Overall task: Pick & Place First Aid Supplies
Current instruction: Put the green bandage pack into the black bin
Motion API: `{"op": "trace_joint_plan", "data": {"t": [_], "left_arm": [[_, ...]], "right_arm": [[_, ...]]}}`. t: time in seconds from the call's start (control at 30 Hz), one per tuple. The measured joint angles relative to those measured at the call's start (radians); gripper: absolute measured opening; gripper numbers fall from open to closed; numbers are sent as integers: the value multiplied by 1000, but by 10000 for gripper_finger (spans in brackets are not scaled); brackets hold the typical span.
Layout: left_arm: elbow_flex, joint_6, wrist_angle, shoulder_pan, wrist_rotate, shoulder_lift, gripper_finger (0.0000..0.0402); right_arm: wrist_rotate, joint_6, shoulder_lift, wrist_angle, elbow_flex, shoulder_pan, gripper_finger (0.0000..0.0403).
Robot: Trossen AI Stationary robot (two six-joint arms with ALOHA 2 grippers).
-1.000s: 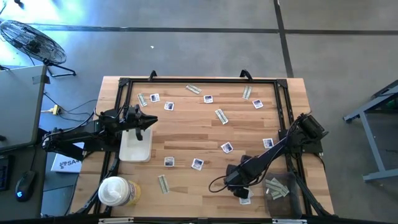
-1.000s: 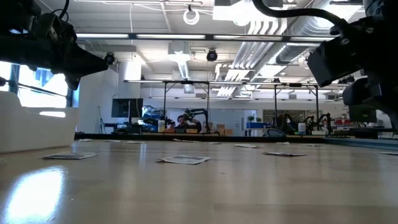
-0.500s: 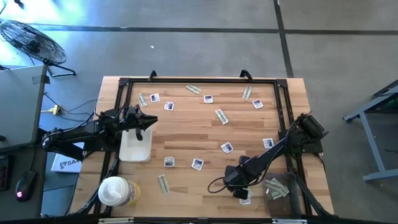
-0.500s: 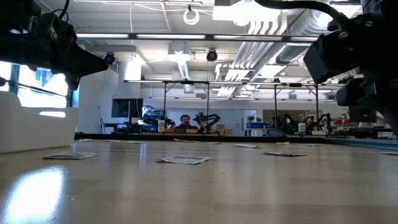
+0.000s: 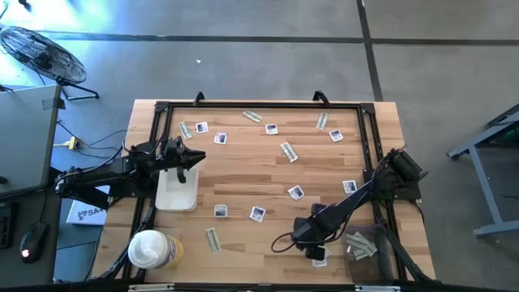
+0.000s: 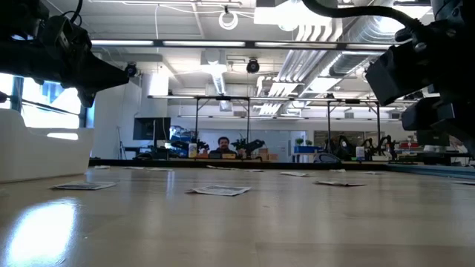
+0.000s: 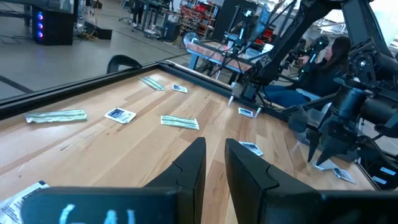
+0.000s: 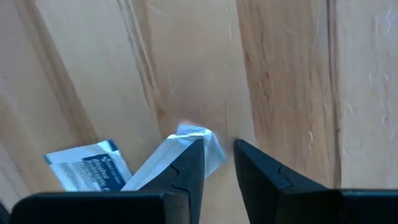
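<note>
Small square white packets (image 5: 257,213) and pale grey-green strips (image 5: 288,151) lie flat and scattered on the wooden table. My right gripper (image 5: 311,246) is low over the near right part of the table, part open over a white packet (image 8: 186,142). A second packet with blue print (image 8: 87,165) lies flat beside it. My left gripper (image 5: 195,158) hovers part open and empty (image 7: 215,163) over the far end of the white tray (image 5: 177,195). My right gripper holds its two fingers apart at the white packet's upper edge (image 8: 198,137), coming from above and pointing down at the table. The packet lies on the table under the fingertips.
A round white-lidded tub (image 5: 149,249) stands at the near left corner. A dark bin with several strips (image 5: 362,245) sits at the near right corner. A black frame (image 5: 259,106) runs around the table edge. A cable (image 5: 284,239) loops beside my right gripper. A person sits beyond the table (image 7: 323,59).
My right arm's wrist has shifted slightly in the low view. The packets on the table lie as before.
</note>
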Motion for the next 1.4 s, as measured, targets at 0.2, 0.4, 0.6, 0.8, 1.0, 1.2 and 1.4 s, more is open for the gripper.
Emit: {"op": "trace_joint_plan", "data": {"t": [0.2,0.4,0.6,0.8,1.0,1.2,1.4], "left_arm": [[0,0,0,0,0,0,60],[0,0,0,0,0,0,60],[0,0,0,0,0,0,60],[0,0,0,0,0,0,60],[0,0,0,0,0,0,60],[0,0,0,0,0,0,60],[0,0,0,0,0,0,60]], "right_arm": [[2,-15,19,4,3,2,78],[15,-15,14,-7,1,2,20],[60,41,3,-41,11,3,8],[143,125,-84,-230,114,0,2],[313,259,-205,-463,215,71,1],[520,419,-302,-576,173,227,1],[612,571,-340,-600,32,382,0]]}}
